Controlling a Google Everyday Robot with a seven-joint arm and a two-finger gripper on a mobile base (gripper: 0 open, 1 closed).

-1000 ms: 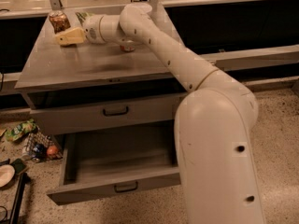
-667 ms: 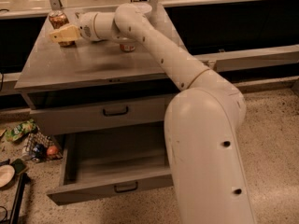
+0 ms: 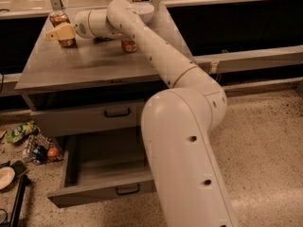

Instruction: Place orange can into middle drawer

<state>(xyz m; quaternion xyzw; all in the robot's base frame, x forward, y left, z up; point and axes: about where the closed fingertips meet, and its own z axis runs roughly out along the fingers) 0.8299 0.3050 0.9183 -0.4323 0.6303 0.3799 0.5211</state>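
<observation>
The orange can [image 3: 58, 19], mottled brown-gold with a silver top, stands upright at the far left corner of the grey cabinet top [image 3: 90, 65]. My gripper [image 3: 57, 32] reaches in from the right and is at the can, its cream end crossing in front of the can's middle. The middle drawer [image 3: 102, 174] is pulled out and open below, with its black handle [image 3: 128, 189] on the front. It looks empty inside.
A brighter red-orange can [image 3: 129, 46] stands behind my arm, mid cabinet top. A white bowl [image 3: 143, 8] sits at the back. The upper drawer [image 3: 90, 117] is shut. A green bag [image 3: 20, 131], a wire basket [image 3: 41, 150] and a plate [image 3: 5, 177] lie on the floor, left.
My gripper has moved left along the cabinet top and still overlaps the orange can. The can has not moved.
</observation>
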